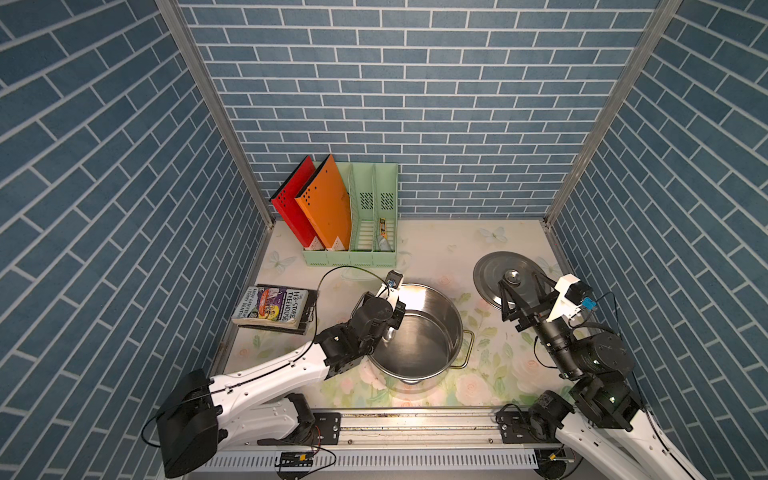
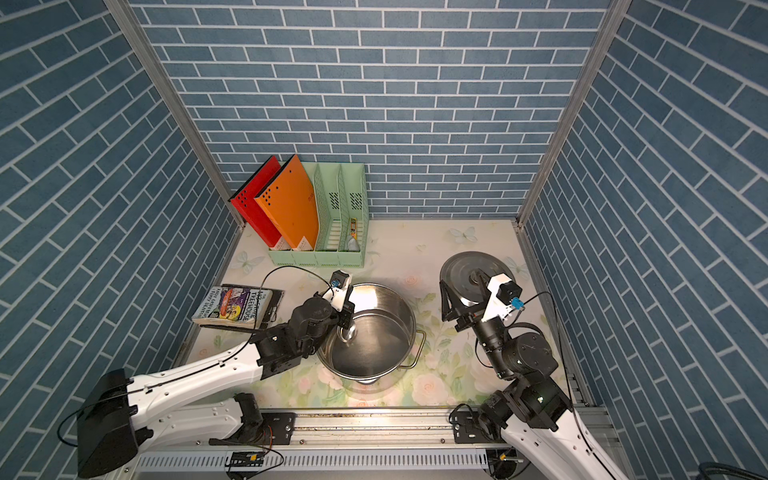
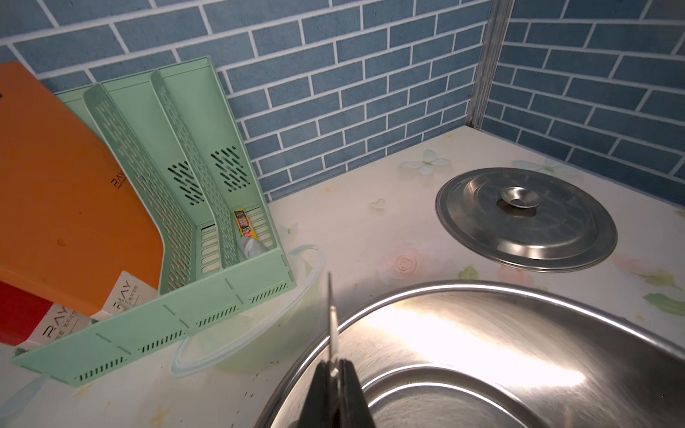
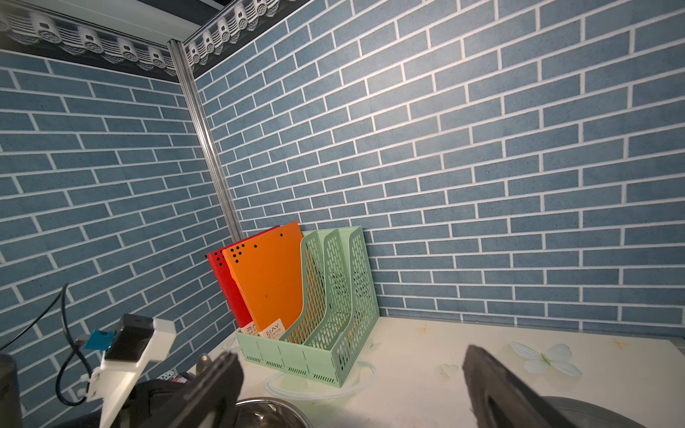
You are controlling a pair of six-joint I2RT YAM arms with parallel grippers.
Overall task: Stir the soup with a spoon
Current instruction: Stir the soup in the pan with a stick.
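Left wrist view: we are seeing the left jaws pinching the spoon [image 3: 332, 326] by its handle, bowl dipping into the pot [image 3: 482, 326] for stirring; top views: right jaws are hanging open near the lid [image 3: 556, 237]

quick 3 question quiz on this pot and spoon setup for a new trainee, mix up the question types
1. True or false: the big round steel lid with a centre knob sits on the tall steel pot.
2. What is the left gripper shut on?
A) the paperback book
B) the thin handle of the slim stainless-steel spoon
C) the orange folder
3. Fill in: the right gripper, near the lid, has its jaws ____.

Key
1. False: the lid lies on the floral tabletop, apart from the pot.
2. B
3. open, holding nothing
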